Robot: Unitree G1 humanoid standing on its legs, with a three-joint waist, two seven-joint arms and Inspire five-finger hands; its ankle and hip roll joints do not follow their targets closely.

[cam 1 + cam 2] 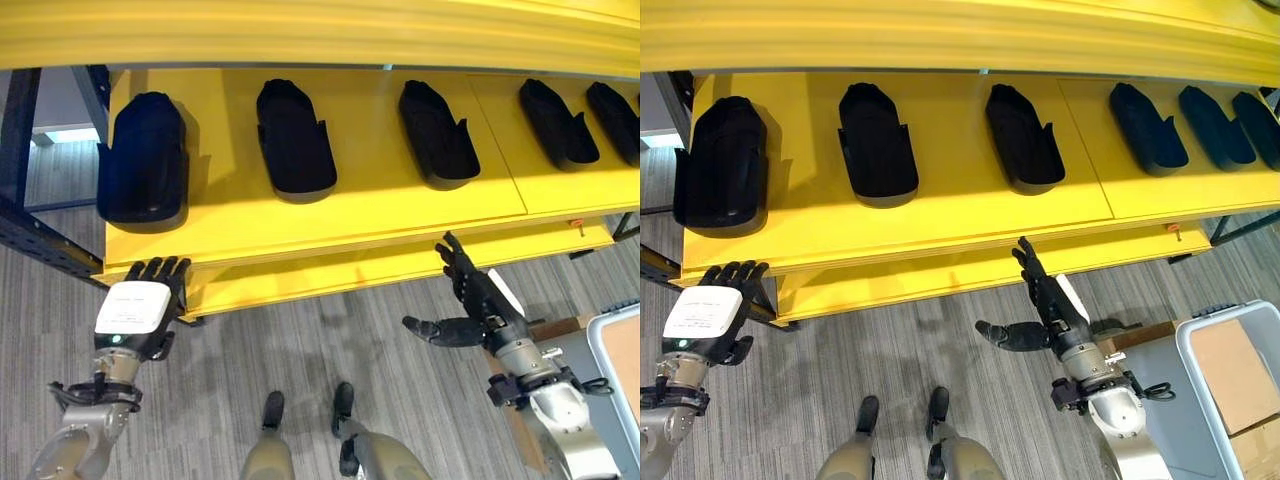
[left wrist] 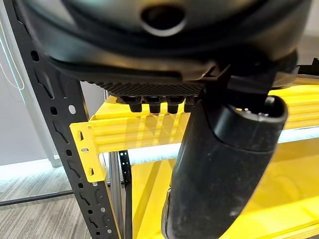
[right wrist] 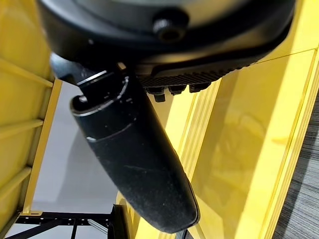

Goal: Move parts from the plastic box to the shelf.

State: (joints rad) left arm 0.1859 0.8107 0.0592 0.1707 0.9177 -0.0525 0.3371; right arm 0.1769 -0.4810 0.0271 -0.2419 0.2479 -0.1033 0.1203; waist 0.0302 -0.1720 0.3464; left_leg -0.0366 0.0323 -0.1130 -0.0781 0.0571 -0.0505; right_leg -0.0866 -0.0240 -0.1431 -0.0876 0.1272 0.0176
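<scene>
Parts [image 1: 878,145]: six on shelf [image 1: 940,215]

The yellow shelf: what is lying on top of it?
On the yellow shelf lie black parts in a row, six in the right eye view. The upper board hides the back of the shelf, so anything there cannot be seen.

Matt black parts [image 1: 296,138] on smooth glossy yellow shelf [image 1: 370,215].
</scene>
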